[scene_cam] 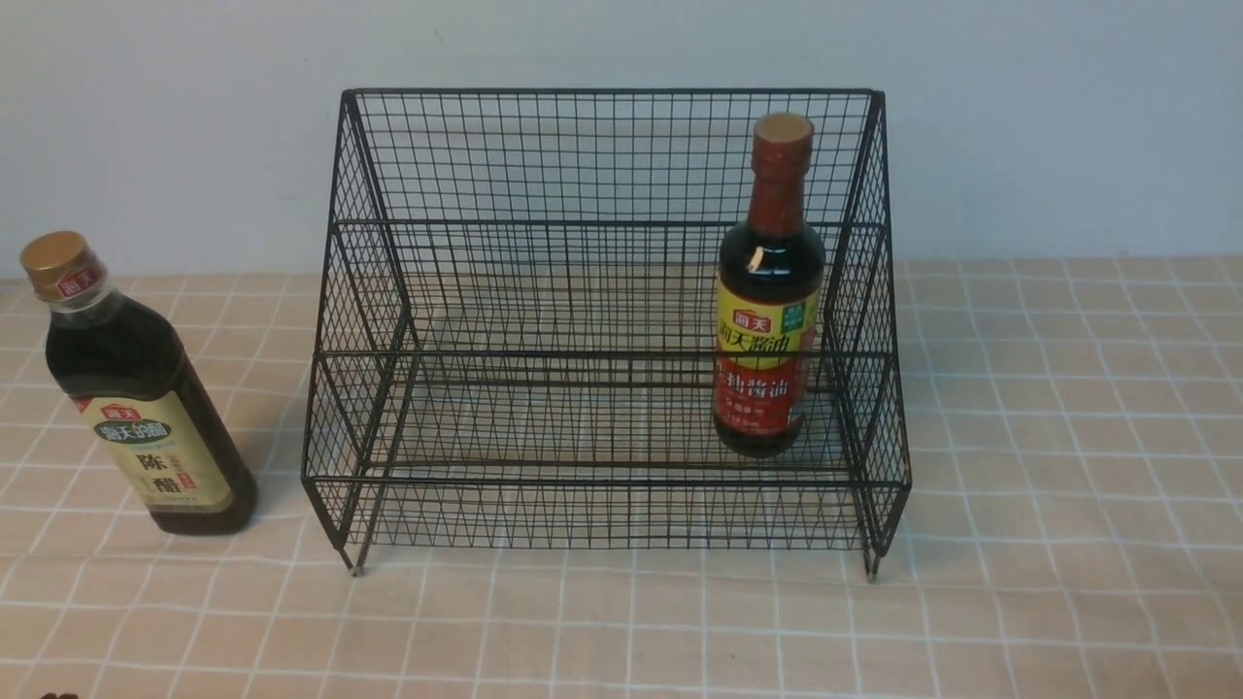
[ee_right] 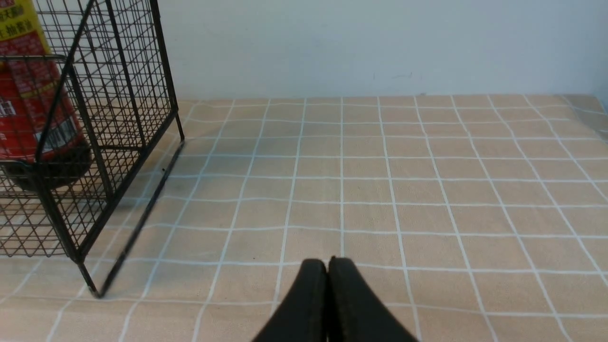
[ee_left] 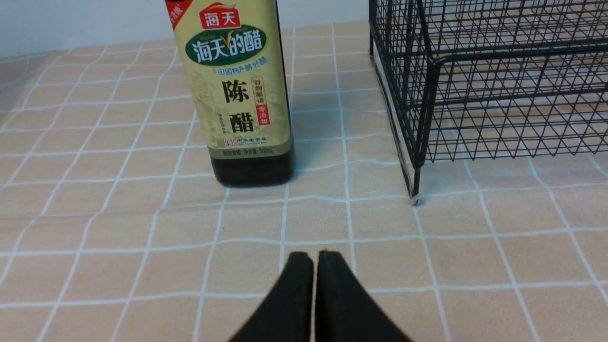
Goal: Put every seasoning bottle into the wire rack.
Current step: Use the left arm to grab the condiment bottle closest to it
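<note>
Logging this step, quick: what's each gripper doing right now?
Left gripper: closed, holding nothing.
Right gripper: closed, holding nothing.

The red-capped bottle (scene_cam: 769, 291) stands upright inside the black wire rack (scene_cam: 602, 481), centre-right of the frame. The gold-capped bottle (scene_cam: 136, 388) stands outside it, far left.

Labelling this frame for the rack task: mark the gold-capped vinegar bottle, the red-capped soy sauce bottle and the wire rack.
gold-capped vinegar bottle (scene_cam: 160, 456), front view, on its beige label.
red-capped soy sauce bottle (scene_cam: 765, 335), front view, on its yellow label band.
wire rack (scene_cam: 602, 91), front view, on its top back rail.
</note>
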`<action>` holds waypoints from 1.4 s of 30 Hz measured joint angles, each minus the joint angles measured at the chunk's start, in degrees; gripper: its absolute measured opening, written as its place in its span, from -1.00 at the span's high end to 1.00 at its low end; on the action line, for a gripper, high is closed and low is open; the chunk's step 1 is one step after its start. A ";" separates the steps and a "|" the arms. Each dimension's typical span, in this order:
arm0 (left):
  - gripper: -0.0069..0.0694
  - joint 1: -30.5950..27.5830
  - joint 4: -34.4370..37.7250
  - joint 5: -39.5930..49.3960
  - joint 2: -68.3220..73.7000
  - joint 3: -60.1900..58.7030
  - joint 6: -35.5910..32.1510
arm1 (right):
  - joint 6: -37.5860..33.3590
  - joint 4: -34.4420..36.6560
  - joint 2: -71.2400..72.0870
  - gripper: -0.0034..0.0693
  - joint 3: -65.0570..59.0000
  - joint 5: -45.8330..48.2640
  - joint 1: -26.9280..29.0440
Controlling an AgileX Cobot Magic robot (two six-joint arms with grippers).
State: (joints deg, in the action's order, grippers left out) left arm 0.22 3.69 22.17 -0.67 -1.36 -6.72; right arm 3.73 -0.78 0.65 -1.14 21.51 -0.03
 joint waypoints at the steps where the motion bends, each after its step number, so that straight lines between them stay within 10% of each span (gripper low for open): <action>1: 0.84 0.00 0.00 0.00 0.00 0.00 0.00 | 0.00 0.00 0.00 0.94 0.00 0.00 0.00; 18: 0.84 0.00 1.35 -0.99 0.00 -0.14 0.53 | 0.00 0.00 0.00 0.94 0.00 0.00 0.00; 32: 0.84 0.00 20.17 -32.87 0.00 -0.26 2.68 | 0.34 0.00 0.00 0.94 0.00 0.00 0.00; 42: 0.83 0.00 8.00 -41.50 7.04 8.84 0.58 | 1.31 0.00 0.00 0.94 0.00 0.00 0.00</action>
State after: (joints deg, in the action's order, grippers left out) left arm 0.22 11.69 -19.33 6.37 7.49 -6.13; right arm 5.04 -0.78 0.65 -1.14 21.51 -0.03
